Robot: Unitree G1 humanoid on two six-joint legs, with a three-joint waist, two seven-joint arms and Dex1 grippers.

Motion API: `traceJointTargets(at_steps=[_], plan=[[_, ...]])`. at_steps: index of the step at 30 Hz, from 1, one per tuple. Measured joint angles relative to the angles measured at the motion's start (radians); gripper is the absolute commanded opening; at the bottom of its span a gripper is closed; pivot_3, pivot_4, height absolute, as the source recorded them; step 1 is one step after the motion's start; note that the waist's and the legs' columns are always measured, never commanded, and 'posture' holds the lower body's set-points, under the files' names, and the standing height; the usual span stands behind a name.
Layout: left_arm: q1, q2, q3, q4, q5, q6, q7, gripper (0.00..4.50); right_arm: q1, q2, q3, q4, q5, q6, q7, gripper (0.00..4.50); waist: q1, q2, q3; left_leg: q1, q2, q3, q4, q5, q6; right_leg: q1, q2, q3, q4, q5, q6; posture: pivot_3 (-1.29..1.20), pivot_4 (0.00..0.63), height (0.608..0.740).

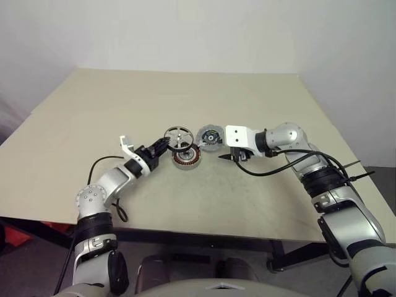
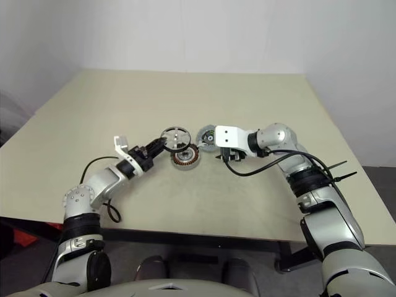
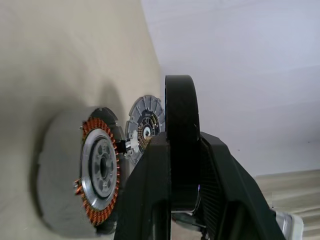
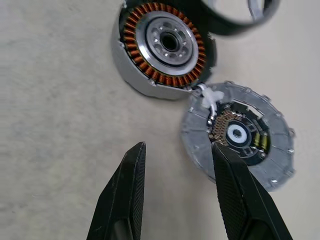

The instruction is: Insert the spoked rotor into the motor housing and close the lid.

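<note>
Between left end effector (image 1: 162,146) fingers: spoked rotor (image 1: 177,137).

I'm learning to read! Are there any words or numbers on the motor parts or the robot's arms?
None can be read. The motor housing, its lid and the spoked rotor carry no letters or numbers. Tiny parts on the lid's circuit board are too small to tell.
</note>
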Motion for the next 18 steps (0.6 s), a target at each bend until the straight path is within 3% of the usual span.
traceJointTargets(at_steps=[18], plan=[[-0.020, 0.005, -0.040, 0.076, 0.105, 0.035, -0.002, 0.45, 0.001, 0.023, -0.001, -0.013, 0.000, 0.011, -0.040, 2.33, 0.002, 0.000, 0.000, 0.000, 0.000, 0.000, 0.000, 0.000, 0.000, 0.000, -0.001, 0.000, 0.000, 0.000, 0.000, 0.00, 0.000, 0.740]])
